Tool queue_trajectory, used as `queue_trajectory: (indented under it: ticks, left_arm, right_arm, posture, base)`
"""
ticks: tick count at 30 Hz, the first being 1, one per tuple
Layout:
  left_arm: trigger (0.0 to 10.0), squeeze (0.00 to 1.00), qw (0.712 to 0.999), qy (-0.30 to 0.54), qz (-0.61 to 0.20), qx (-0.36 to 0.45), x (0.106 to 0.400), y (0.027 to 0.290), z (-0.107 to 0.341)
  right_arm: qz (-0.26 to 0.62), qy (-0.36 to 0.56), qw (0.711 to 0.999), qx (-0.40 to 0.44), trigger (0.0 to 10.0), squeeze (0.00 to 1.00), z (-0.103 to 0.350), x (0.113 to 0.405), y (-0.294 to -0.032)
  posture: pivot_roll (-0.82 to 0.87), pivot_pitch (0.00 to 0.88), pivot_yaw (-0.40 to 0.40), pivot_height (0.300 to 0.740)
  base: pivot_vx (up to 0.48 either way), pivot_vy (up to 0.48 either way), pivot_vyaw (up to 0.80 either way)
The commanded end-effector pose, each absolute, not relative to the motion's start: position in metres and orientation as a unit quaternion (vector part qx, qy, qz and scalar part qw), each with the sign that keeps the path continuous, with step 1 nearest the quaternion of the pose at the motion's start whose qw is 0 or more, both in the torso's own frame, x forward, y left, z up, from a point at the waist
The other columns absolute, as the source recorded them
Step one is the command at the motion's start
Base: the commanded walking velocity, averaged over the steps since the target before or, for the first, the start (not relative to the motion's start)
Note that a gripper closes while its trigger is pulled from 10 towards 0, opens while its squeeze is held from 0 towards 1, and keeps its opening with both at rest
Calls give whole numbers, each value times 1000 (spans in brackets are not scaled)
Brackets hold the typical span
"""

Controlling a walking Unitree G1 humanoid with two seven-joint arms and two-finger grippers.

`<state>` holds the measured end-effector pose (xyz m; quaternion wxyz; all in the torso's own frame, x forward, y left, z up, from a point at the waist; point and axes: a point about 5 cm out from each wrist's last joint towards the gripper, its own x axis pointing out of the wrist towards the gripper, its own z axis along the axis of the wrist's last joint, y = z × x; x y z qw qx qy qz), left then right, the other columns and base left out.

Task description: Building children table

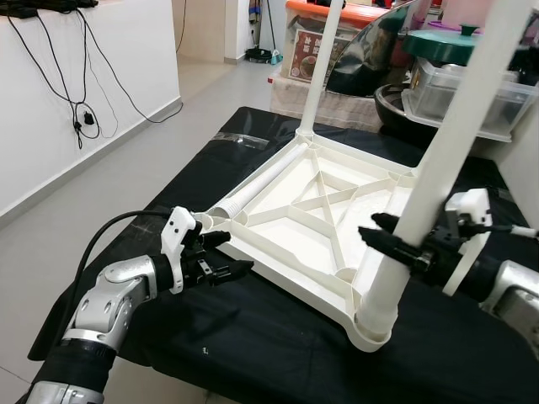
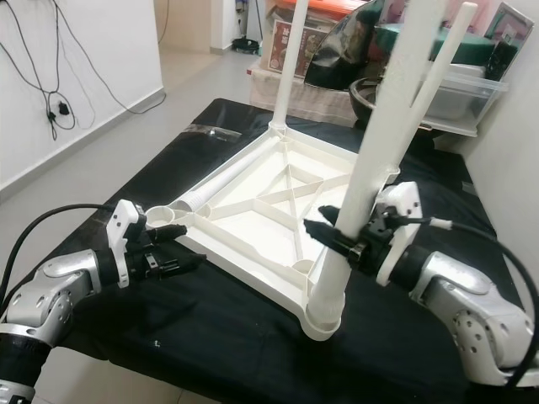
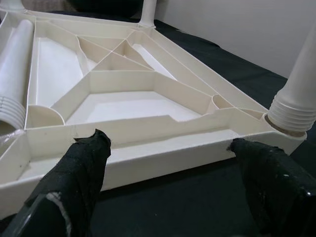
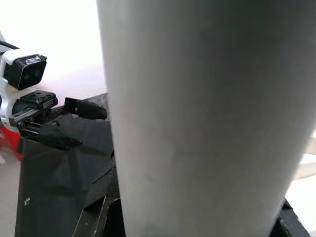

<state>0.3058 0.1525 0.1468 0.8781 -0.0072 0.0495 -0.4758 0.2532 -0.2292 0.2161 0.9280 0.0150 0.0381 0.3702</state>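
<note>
My right gripper (image 1: pixel 396 244) is clamped around the near table leg (image 1: pixel 438 168), at frame right. My left gripper (image 3: pixel 173 163) is spread wide beside the upturned tabletop (image 3: pixel 148 143); the left wrist view shows its ribbing up close.

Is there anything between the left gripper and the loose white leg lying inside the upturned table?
Yes. The left gripper, open, faces the rim of the upturned white plastic tabletop, and that rim wall stands between it and the loose white ribbed leg lying inside. The right gripper holds the near upright white leg.

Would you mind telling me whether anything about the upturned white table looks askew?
Yes: one loose white plastic leg lies flat along the upturned white plastic tabletop by an empty corner socket, while other legs stand upright; the right gripper clamps the near one.
</note>
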Motion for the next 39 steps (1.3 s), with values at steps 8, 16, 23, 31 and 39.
queue_trajectory:
  ticks: [8, 16, 23, 31, 39]
  left_arm:
    - [10000, 0, 877, 53, -478, -1, 304, 149, 143]
    - [10000, 0, 877, 53, -478, -3, 305, 146, 142]
    - [10000, 0, 878, 50, -476, -4, 307, 146, 143]
    - [10000, 0, 878, 51, -477, -7, 307, 144, 141]
    - [10000, 0, 878, 53, -475, -10, 309, 145, 141]
  right_arm:
    - [379, 34, 925, -18, 0, 0, 214, 252, -227]
    - [393, 20, 919, -40, 0, 0, 209, 246, -214]
    - [393, -7, 918, -56, 0, 0, 202, 246, -200]
    - [407, -9, 912, -44, 0, 0, 189, 240, -190]
    - [401, -16, 916, -30, 0, 0, 180, 236, -193]
  posture:
    - [140, 0, -134, 740]
    - [135, 0, -126, 740]
    - [139, 0, -125, 740]
    - [144, 0, -126, 740]
    - [146, 0, -122, 740]
  base:
    - [0, 0, 0]
    - [0, 0, 0]
    - [0, 0, 0]
    - [0, 0, 0]
    - [0, 0, 0]
